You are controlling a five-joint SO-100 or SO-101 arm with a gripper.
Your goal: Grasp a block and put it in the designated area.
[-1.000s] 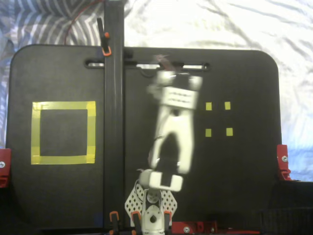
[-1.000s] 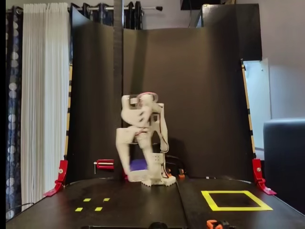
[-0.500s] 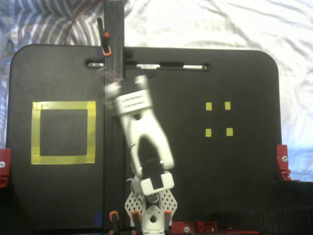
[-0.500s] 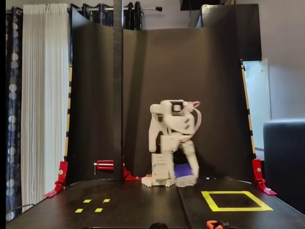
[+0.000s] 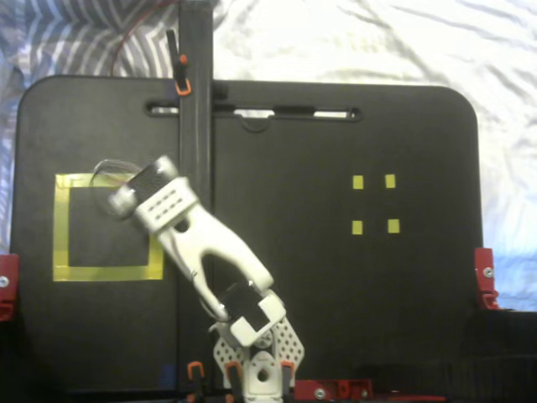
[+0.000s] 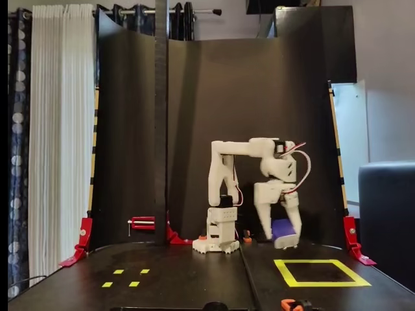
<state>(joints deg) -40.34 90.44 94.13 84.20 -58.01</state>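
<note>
Looking down from above first, we see the arm (image 5: 201, 248) reaching from its base at the near edge out to the left, with its wrist over the far-right part of the taped square (image 5: 60, 227) that marks the drop zone. The arm's white body hides the end effector and anything in it here, so from this view we cannot tell how wide it stands or where the block is. The four small yellow tape marks (image 5: 374, 204) lie well apart on the right, with nothing on them.

In the front view the picture is clearer. The end effector (image 6: 284, 238) hangs pointing down at the right of the base, and the block (image 6: 283, 228) shows as a bluish-purple lump between the fingers, which look closed around it; we judge it is gripped and clear of the counter (image 6: 194, 275). The taped square (image 6: 288, 272) lies on the counter below the end effector. How the block sits over the square in depth is hard to read from here.

We judge the step in hand to be the carry, close to its end. The next move calls for bringing the block down inside the tape outline, then spreading the fingers only once it rests on the black inside.
</note>
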